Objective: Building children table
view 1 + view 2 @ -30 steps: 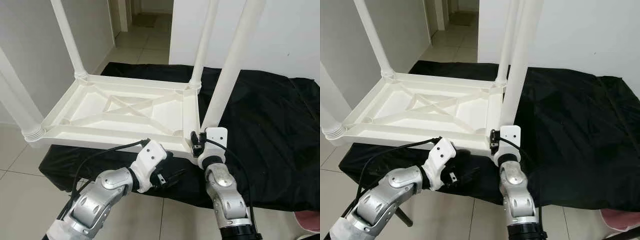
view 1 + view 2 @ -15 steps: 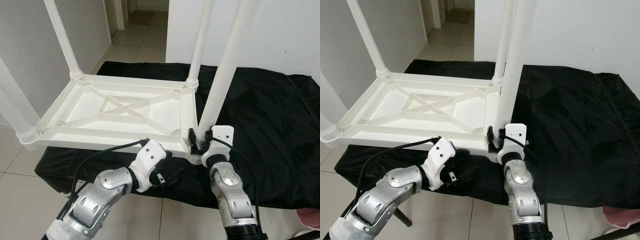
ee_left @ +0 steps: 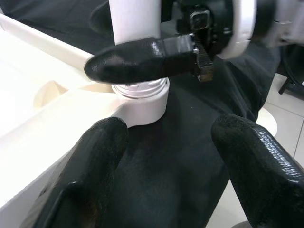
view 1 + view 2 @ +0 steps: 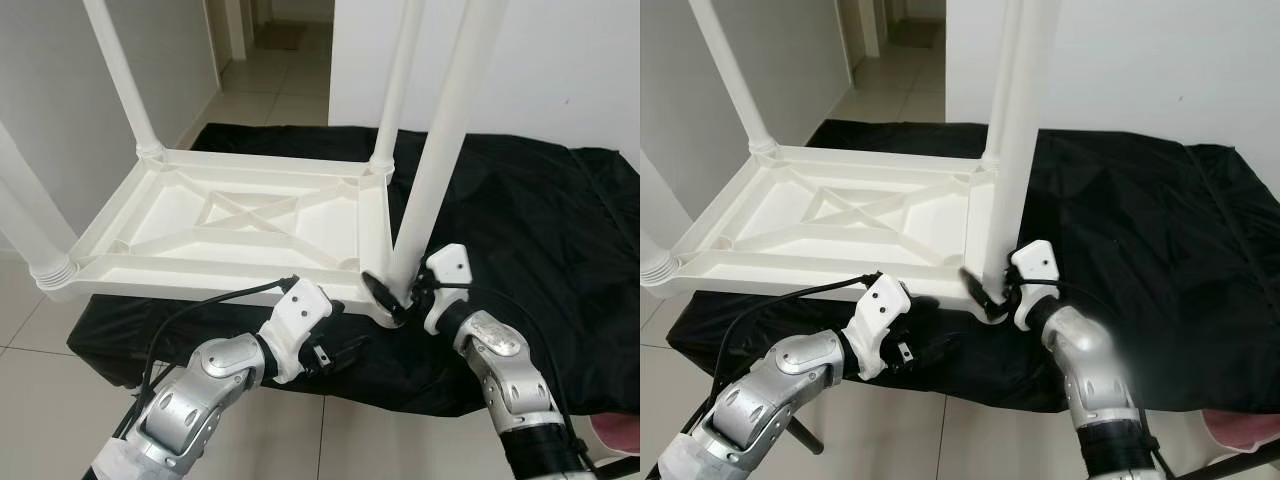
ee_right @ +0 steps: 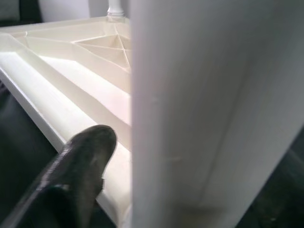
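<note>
The upturned white table top (image 4: 240, 225) lies on the black-draped bench (image 4: 540, 230). Its near-right leg (image 4: 440, 150) stands between the right gripper's open fingers; the left gripper (image 4: 340, 352) hovers with jaws spread. Cross-threading could follow if the leg is tilted.

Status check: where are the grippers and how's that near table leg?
Right gripper open around base of near leg. Left gripper open, below table edge, holding nothing. Table upside down on black cloth. Nothing in the way.

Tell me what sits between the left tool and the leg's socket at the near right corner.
Only black cloth, seen in the left wrist view, separates the open left tool from the socket.
</note>
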Controlling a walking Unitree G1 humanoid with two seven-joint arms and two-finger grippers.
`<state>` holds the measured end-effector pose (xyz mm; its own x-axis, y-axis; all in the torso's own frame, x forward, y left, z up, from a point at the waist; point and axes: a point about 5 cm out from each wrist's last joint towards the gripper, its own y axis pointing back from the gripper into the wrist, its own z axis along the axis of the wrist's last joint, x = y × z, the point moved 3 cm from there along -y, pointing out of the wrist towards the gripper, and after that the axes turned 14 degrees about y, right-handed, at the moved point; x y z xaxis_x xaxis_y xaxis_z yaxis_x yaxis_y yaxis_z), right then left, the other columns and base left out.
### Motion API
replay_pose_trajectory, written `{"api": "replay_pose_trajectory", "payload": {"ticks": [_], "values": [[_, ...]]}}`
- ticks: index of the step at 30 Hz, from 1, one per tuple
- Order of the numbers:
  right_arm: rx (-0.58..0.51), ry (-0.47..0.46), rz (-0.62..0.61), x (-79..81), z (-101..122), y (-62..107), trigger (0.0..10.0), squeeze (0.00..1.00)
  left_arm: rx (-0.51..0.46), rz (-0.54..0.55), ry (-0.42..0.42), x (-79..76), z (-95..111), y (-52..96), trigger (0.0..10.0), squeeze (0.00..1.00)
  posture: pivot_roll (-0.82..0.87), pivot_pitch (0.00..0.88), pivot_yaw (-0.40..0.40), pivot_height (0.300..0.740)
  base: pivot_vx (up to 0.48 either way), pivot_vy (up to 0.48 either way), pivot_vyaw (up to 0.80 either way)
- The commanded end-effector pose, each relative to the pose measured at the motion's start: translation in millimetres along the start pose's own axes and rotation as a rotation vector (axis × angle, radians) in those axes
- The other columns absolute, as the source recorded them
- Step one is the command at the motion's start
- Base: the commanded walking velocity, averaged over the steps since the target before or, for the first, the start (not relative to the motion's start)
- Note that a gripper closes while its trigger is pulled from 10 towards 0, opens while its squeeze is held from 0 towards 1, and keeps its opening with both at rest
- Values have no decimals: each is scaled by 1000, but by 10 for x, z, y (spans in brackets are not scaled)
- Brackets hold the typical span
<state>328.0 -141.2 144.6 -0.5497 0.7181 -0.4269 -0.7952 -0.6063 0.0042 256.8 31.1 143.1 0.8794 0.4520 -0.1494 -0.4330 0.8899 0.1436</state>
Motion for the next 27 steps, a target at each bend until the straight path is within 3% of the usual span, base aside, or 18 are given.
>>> {"api": "replay_pose_trajectory", "payload": {"ticks": [1, 3, 4, 13, 14, 18, 24, 25, 27], "values": [[-14, 6, 30, 1, 2, -10, 4431, 0, 22, -20, 0, 0, -30, 15, 10000, 0, -28, 26, 30, 740, 0, 0, 0], [-13, 13, 40, -1, -2, -11, 4431, 0, 22, -20, 0, 0, -30, 14, 10000, 0, -28, 26, 30, 740, 0, 0, 0], [-10, 15, 57, 2, -17, -10, 0, 0, 21, -19, 0, -2, -31, 15, 10000, 0, -22, 24, 23, 740, 0, 0, 0], [-4, -37, 104, 2, -136, 43, 0, 0, 19, -8, -1, 19, -19, 21, 10000, 0, -17, 22, 23, 740, 0, 0, 0], [6, -61, 74, -14, -150, 55, 10000, 0, 23, -3, 0, 25, -34, 29, 10000, 0, -15, 14, 18, 740, 0, 0, 0], [3, -69, 47, -1, -109, 66, 10000, 0, 17, -8, -4, 13, -13, 36, 10000, 0, -20, 35, 23, 740, 0, 0, 0], [64, -101, -106, 0, -132, 71, 10000, 0, 15, 5, 0, 36, -12, 38, 10000, 0, -22, 35, 25, 740, 0, 0, 0], [131, -141, -238, -19, -195, 74, 10000, 0, 22, -2, 0, 22, -30, 34, 10000, 0, -22, 32, 26, 740, 0, 0, 0], [149, -159, -276, -24, -214, 79, 10000, 0, 25, -5, -1, 16, -34, 34, 10000, 0, -23, 35, 28, 740, 0, 0, 0]]}}
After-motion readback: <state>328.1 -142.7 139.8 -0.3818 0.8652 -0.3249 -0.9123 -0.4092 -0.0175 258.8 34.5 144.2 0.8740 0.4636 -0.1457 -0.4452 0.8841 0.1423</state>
